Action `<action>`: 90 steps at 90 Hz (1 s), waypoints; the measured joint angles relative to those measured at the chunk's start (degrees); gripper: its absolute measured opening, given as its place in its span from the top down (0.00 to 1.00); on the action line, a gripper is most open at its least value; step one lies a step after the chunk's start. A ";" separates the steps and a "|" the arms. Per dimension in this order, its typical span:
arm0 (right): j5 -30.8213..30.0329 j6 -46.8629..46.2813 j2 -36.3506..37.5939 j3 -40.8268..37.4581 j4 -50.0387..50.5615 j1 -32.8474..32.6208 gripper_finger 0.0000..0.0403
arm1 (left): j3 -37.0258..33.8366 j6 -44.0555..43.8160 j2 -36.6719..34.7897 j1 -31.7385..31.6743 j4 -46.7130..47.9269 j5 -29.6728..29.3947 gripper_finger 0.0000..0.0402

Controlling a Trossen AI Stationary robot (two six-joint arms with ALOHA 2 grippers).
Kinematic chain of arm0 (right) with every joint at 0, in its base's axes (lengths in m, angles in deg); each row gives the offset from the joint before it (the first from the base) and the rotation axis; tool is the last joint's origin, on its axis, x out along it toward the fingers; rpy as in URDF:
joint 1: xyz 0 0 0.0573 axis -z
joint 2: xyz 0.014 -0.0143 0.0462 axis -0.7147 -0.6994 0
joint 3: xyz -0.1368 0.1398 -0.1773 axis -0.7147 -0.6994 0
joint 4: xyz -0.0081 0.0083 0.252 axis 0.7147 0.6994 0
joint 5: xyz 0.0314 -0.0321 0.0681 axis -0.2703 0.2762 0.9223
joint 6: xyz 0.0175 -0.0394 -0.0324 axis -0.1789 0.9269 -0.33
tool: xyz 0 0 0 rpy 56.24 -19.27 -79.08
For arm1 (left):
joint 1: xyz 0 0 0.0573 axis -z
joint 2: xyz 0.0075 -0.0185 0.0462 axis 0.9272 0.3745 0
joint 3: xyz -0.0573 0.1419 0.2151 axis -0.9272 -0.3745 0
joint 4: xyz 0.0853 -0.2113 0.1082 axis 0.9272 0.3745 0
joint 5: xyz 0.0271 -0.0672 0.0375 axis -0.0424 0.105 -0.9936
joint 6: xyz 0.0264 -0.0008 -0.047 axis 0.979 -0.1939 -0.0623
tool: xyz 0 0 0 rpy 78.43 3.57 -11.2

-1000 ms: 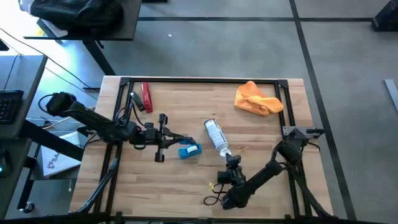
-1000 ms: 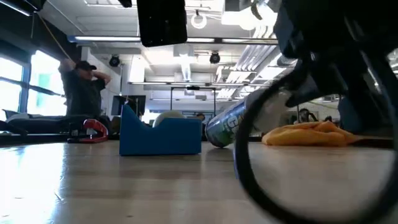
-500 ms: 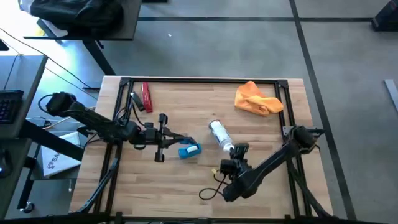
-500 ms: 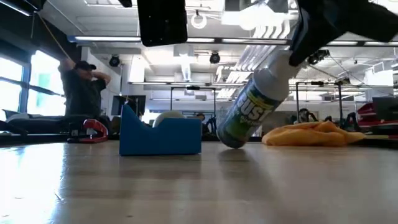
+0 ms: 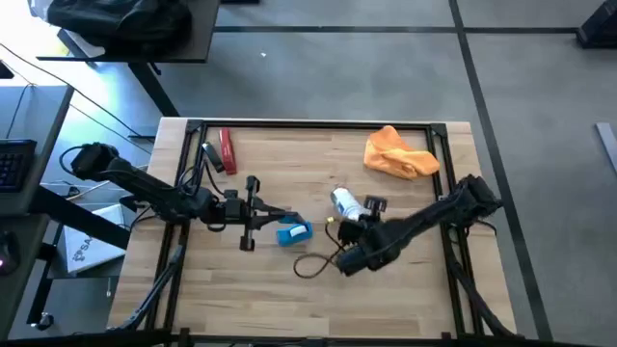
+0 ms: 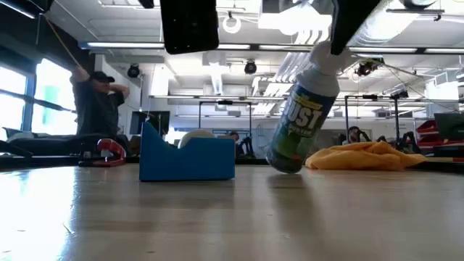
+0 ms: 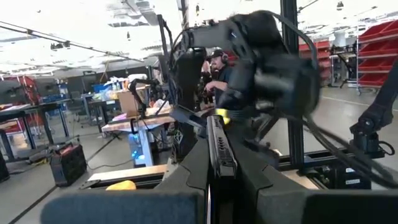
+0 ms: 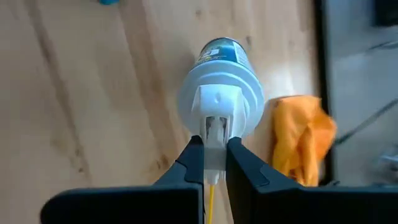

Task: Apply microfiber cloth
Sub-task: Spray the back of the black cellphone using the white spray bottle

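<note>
While one spray can (image 8: 219,87) is pinched at its nozzle by the narrowed right gripper (image 8: 214,163), one microfiber cloth (image 5: 399,153) is left untouched beyond it.

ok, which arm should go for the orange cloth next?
Probably right, once free: the microfiber cloth lies on its side, but the right gripper holds the spray can. The left gripper sits by the blue block, farther off.
</note>
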 joint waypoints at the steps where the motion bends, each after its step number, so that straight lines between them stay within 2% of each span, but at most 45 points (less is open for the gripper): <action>1: 0.58 0.38 0.03 0.47 -0.01 0.37 0.99 | 0.00 -0.01 0.00 0.00 0.01 0.00 0.97; 30: 18.89 15.30 0.10 14.11 -0.17 15.29 0.99 | 0.00 -0.48 0.00 0.00 0.09 0.00 0.97; 51: 33.27 20.83 0.12 15.27 -0.01 26.24 0.99 | 0.00 -0.67 0.00 1.44 0.27 -0.05 0.97; 67: 34.06 23.59 0.12 15.27 -0.08 28.94 0.99 | 0.00 -0.34 -0.17 3.15 0.28 -0.01 0.97; 90: 32.93 25.52 0.12 15.25 -0.08 28.95 0.99 | 0.00 0.48 -0.31 3.43 0.25 -1.87 0.97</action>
